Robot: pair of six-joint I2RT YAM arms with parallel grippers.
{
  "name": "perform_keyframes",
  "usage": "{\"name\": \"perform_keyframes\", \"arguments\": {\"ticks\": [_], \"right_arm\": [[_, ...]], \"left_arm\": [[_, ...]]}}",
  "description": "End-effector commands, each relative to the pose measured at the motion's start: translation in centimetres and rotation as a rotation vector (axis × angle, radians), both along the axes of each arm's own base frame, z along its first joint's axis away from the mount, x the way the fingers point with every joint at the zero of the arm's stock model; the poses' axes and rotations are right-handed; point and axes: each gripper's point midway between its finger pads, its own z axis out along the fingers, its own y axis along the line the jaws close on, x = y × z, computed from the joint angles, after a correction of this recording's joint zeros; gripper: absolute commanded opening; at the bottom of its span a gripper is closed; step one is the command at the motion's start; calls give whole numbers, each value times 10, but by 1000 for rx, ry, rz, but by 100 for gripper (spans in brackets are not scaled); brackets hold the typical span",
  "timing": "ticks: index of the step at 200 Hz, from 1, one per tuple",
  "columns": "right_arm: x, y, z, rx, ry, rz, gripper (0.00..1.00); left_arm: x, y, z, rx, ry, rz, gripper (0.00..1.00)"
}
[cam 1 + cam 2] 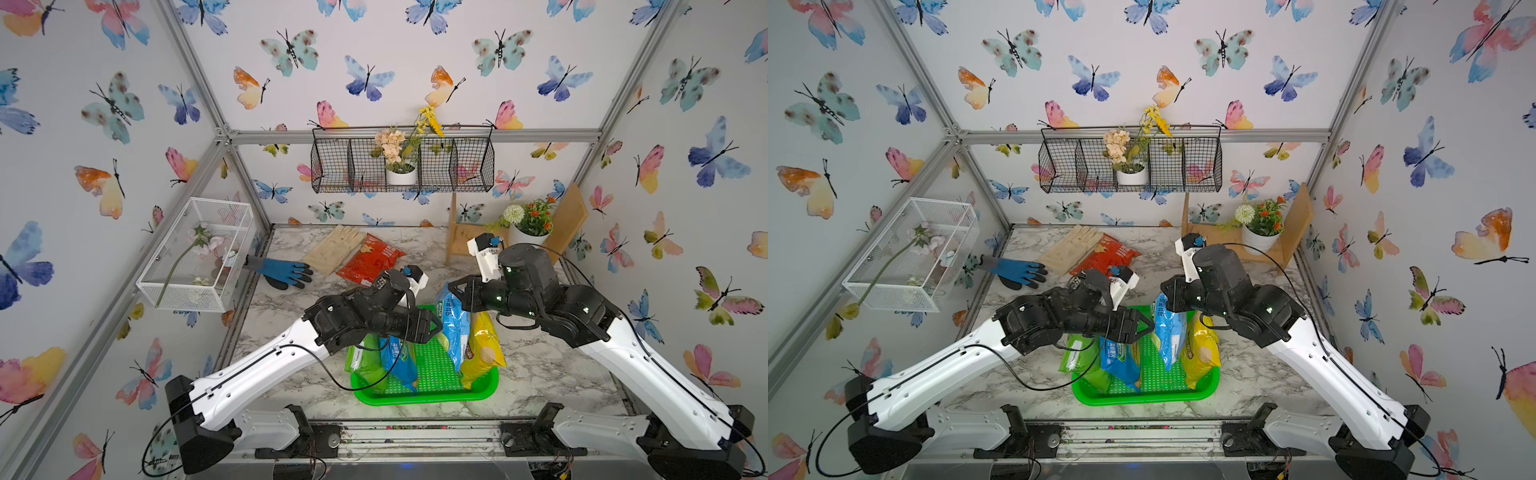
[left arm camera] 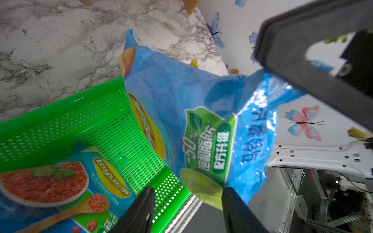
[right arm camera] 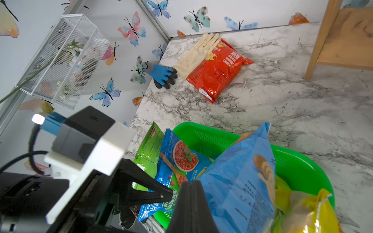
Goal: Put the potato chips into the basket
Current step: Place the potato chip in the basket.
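A bright green shallow perforated plastic basket [image 1: 424, 398] is set on the marble bench [image 1: 540, 365] near the middle of its front edge. The right gripper [image 3: 188, 182] is clenched on the top edge of a glossy blue chip bag with a lime-and-green label [image 1: 455, 332]. This bag is held upright over the basket, with its lower end down inside. Whether it rests on the perforated floor cannot be told.

The left gripper [image 2: 187, 189] is released, its fingers apart and nothing pinched between them. It is placed above the basket's left half, just beside the held bag.

A green chip bag [image 1: 363, 361] is propped at the basket's left wall, partly over the rim. A second blue bag with a tomato picture [image 1: 397, 361] is leaned against it. A yellow chip bag [image 1: 482, 349] is stood at the right wall.

A red chip bag [image 1: 370, 259] is left flat near the bench's rear edge, touching a beige glove [image 1: 332, 247]. A blue-and-black glove [image 1: 282, 272] is seen at the left edge.
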Motion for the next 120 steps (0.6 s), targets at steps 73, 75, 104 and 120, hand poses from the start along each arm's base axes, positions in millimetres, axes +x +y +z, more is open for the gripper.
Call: {"name": "perform_keyframes", "arguments": {"ticks": [73, 75, 104, 120], "right_arm": [[-47, -2, -62, -48, 225, 153, 2], [-48, -2, -63, -47, 225, 154, 2], [-43, -4, -71, -60, 219, 140, 2], [-40, 0, -78, -64, 234, 151, 2]], "left_arm": [[7, 9, -36, 177, -29, 56, 55], [7, 9, -36, 179, -27, 54, 55], [1, 9, -41, 211, -2, 34, 55], [-3, 13, -44, 218, -5, 32, 58]]}}
